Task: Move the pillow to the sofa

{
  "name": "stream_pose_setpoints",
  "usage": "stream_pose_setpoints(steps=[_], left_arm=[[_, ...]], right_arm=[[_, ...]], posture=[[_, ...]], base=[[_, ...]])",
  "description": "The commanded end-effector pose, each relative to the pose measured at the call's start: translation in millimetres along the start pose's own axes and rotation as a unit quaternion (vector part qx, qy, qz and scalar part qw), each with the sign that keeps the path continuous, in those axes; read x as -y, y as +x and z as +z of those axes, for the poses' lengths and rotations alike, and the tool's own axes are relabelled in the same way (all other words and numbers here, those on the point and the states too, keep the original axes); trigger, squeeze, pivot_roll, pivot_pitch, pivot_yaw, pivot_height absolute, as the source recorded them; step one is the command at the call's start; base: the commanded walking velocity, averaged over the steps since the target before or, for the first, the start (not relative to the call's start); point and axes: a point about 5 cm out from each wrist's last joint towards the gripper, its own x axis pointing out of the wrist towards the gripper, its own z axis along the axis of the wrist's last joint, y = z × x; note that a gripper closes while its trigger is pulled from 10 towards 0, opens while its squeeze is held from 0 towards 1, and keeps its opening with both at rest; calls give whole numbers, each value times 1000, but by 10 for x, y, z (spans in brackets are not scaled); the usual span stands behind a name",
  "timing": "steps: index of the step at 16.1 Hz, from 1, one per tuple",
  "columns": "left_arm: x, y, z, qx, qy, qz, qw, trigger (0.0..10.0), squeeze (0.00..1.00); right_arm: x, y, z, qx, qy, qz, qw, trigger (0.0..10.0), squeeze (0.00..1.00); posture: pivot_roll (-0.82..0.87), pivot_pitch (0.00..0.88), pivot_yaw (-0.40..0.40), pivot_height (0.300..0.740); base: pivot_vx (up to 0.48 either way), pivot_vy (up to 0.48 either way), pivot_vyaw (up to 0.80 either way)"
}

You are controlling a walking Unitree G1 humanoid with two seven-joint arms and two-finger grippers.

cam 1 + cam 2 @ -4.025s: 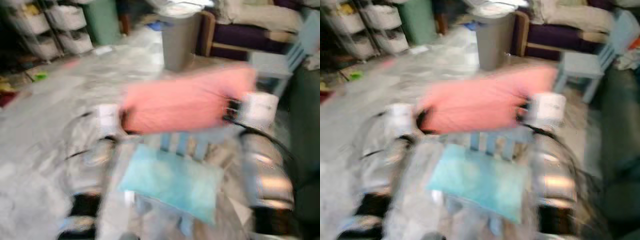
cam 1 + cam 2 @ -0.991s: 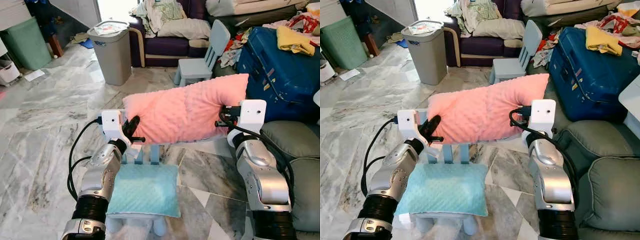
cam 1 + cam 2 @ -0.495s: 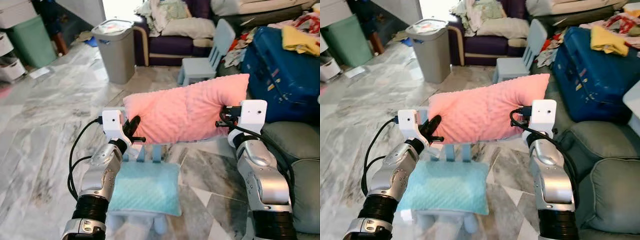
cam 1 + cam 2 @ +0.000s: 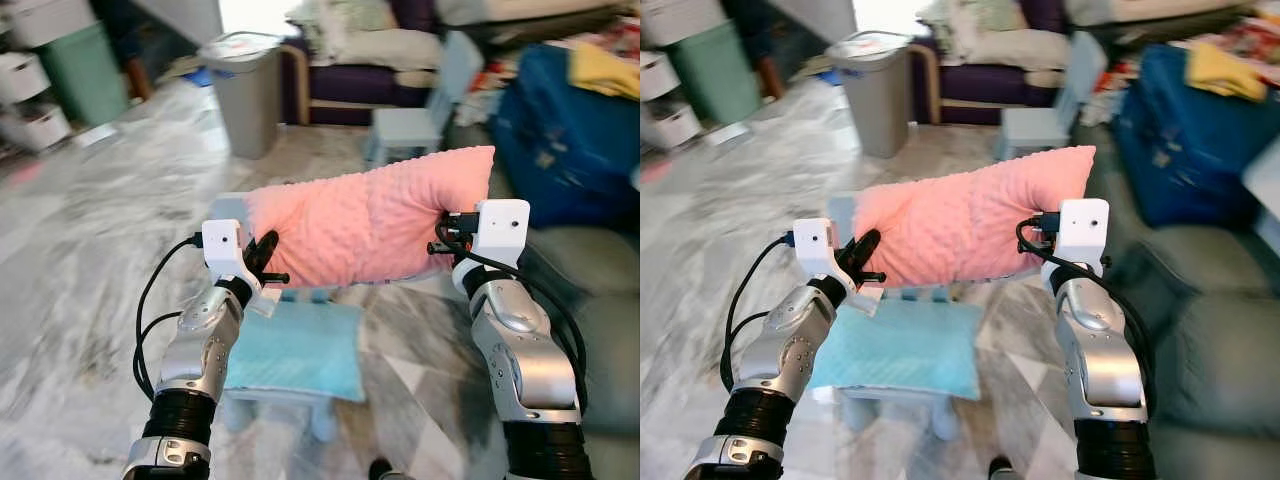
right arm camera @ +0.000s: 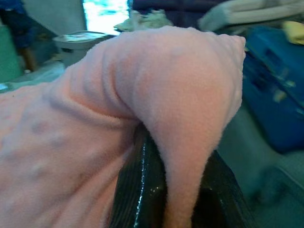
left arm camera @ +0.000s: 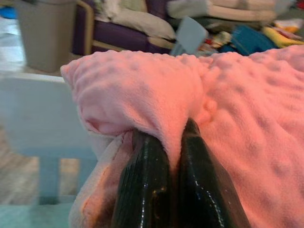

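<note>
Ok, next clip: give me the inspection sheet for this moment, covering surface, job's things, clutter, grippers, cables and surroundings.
Surface: grey marble floor; blurred, the camera is moving.
Job's things: pink pillow held in the air between both arms, above a small blue chair carrying a turquoise cushion. Grey-green sofa lies on the robot's right.
Clutter: blue suitcase with a yellow cloth on top, grey bin, second small blue chair, green basket.
Grippers: left gripper jaws pinch the pillow's one end; right gripper jaws pinch the other end.
Cables: black cables loop along the left arm and the right arm.
Surroundings: purple couch piled with bedding.
</note>
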Motion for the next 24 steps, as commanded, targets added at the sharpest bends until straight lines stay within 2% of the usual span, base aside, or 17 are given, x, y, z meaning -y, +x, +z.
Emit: stream_pose_setpoints(steps=[1, 10, 24], left_arm=[[32, 14, 55, 9, 4, -4, 1000, 10000, 0], [40, 33, 67, 11, 2, -1, 1000, 10000, 0], [-49, 21, 103, 10, -17, 6, 1000, 10000, 0]], right_arm=[[8, -4, 102, 24, 0, -3, 1000, 10000, 0], [20, 14, 123, 27, -1, -4, 1000, 10000, 0], [-27, 1, 100, 26, 10, 5, 1000, 10000, 0]], posture=[[-200, 0, 63, 740], [-202, 0, 60, 740], [-195, 0, 64, 740]], base=[[-266, 0, 0], [-267, 0, 0], [0, 34, 0]])
